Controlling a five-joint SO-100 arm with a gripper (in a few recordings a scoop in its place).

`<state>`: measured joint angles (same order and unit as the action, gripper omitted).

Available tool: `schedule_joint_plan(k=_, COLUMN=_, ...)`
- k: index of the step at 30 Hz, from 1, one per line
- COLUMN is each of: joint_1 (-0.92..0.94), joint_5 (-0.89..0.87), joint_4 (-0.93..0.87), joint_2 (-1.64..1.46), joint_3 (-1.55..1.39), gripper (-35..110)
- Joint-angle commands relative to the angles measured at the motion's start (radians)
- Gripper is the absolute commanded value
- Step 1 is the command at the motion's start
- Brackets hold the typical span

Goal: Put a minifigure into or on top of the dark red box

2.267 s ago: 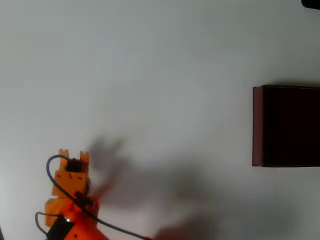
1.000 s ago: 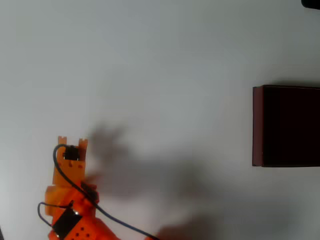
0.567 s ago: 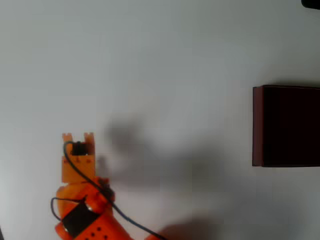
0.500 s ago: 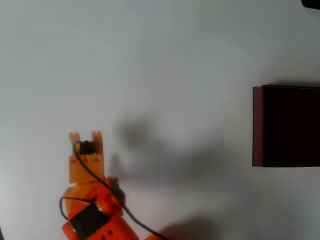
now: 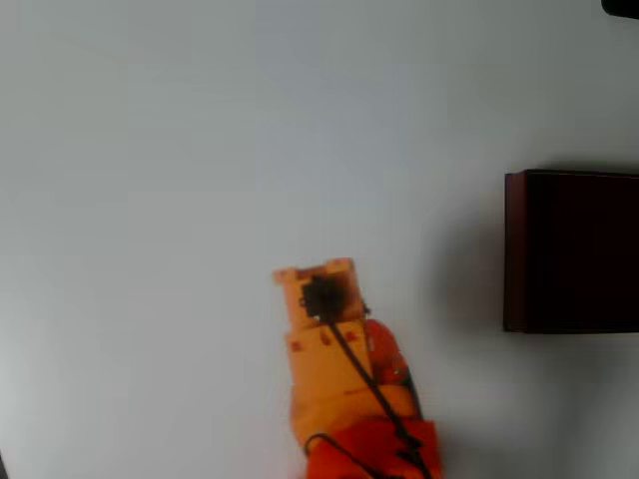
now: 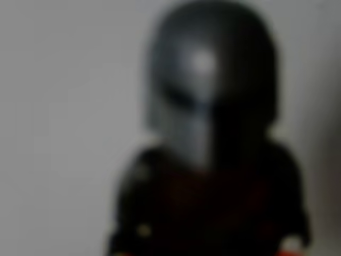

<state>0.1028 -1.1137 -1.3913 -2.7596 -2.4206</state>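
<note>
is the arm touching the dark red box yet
Apart. The overhead view shows bare white table between the orange arm and the dark red box.

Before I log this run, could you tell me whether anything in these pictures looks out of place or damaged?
Nothing stands out. The dark red box sits squarely on the table, apart from the arm. The minifigure appears upright but heavily blurred in the wrist view.

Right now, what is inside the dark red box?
The box shows only a very dark inside, nothing visible there. Its right part is cut off by the overhead picture's edge.
</note>
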Motion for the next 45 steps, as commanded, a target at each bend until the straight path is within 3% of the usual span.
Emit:
schedule_joint_plan(k=1, joint_1=0.189, joint_5=0.173, joint_4=0.008, joint_2=0.003, joint_3=0.061, gripper=0)
schedule_joint_plan(k=8, joint_1=0.374, joint_5=0.397, joint_4=0.176, joint_2=0.262, joint_3=0.175, gripper=0)
schedule_joint_plan(k=18, joint_1=0.509, joint_5=0.52, joint_4=0.336, joint_2=0.825, joint_3=0.468, gripper=0)
schedule_joint_plan(k=30, joint_1=0.601, joint_5=0.594, joint_4=0.268, joint_2=1.321, joint_3=0.847, gripper=17)
schedule_joint_plan(k=36, joint_1=0.558, joint_5=0.635, joint_4=0.192, joint_2=1.226, joint_3=0.844, gripper=18)
schedule_joint_plan(k=45, joint_1=0.308, joint_5=0.844, joint_4=0.067, joint_2=0.733, joint_3=0.611, gripper=10)
